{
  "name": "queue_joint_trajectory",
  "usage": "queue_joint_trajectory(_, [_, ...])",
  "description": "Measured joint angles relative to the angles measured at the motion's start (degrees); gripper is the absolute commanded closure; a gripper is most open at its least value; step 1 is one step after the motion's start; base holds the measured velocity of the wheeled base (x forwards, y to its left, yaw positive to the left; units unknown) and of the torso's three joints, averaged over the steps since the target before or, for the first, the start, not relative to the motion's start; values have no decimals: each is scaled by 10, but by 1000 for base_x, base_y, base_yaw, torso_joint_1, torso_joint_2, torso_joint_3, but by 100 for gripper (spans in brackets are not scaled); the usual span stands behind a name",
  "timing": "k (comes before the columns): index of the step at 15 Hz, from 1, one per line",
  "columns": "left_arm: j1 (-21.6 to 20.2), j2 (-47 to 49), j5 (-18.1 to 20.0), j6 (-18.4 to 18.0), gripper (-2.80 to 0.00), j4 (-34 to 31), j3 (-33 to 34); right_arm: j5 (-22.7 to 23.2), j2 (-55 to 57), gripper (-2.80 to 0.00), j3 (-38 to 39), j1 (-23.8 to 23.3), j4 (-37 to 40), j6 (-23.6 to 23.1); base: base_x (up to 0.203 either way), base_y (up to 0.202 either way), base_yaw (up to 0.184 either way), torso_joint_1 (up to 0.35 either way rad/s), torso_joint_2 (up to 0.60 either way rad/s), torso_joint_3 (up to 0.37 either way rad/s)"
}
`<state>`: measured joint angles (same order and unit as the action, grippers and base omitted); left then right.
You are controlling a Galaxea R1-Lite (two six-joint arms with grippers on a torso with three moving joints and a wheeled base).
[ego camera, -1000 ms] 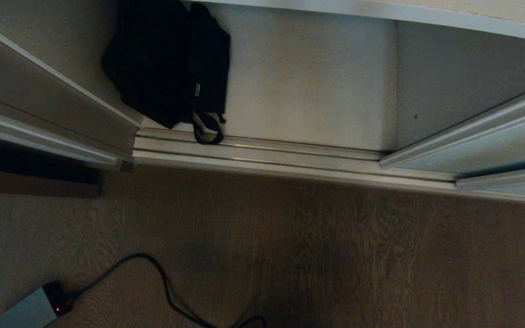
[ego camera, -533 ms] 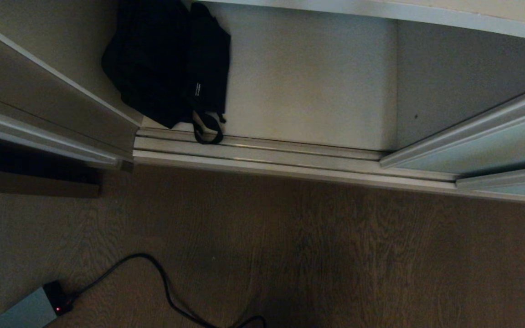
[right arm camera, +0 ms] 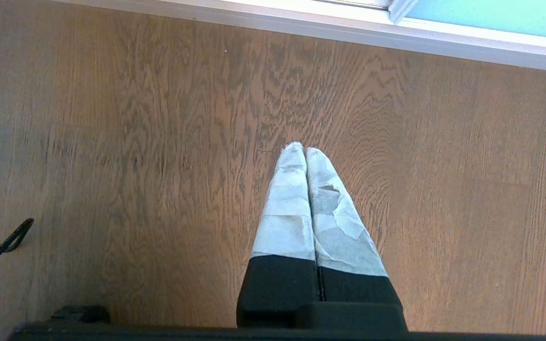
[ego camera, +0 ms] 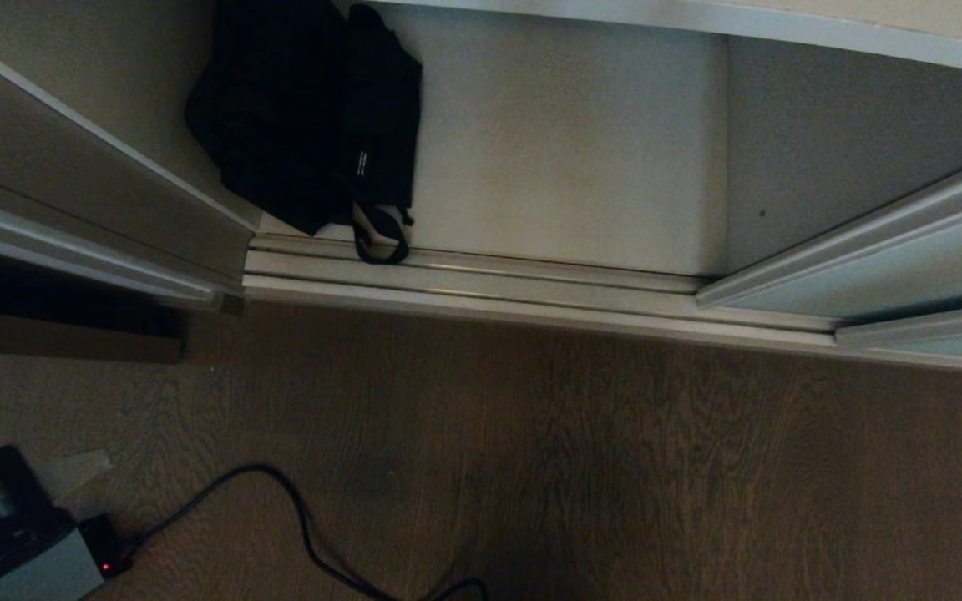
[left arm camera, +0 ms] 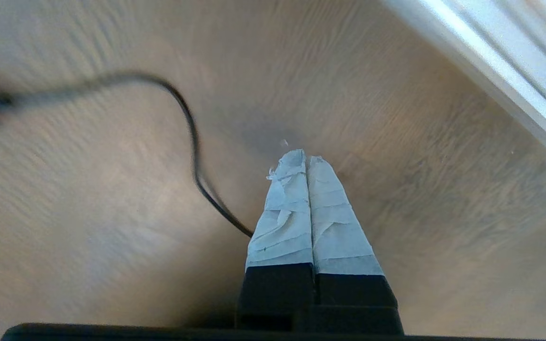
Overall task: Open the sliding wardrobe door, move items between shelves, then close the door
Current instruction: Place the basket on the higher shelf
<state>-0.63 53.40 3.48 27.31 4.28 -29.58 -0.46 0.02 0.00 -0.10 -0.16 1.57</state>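
While both grippers, left gripper (left arm camera: 306, 158) and right gripper (right arm camera: 300, 148), stay pinched empty, one bag (ego camera: 306, 125) lies inside.

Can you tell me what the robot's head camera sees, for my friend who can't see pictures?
An open wardrobe seen from above: a floppy black bag lies at the left of the white bottom shelf, its strap drooping onto the door track. The frosted sliding door is pushed right, and the robot's left hand peeks in over the wooden floor.
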Motion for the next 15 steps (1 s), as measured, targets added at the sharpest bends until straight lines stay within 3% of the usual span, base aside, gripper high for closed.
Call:
queue_joint_trajectory(4, [8, 184, 23, 66, 0, 80, -54, 0, 0, 0, 0, 0, 0, 0, 0, 0, 0, 0, 0, 0])
queue_joint_trajectory(7, [14, 290, 27, 85, 0, 140, -136, 0, 0, 0, 0, 0, 0, 0, 0, 0, 0, 0, 0, 0])
queue_joint_trajectory(8, [15, 322, 27, 87, -280, 159, -166, 0, 0, 0, 0, 0, 0, 0, 0, 0, 0, 0, 0, 0])
queue_joint_trajectory(15, [29, 454, 25, 96, -280, 277, -308, 0, 0, 0, 0, 0, 0, 0, 0, 0, 0, 0, 0, 0])
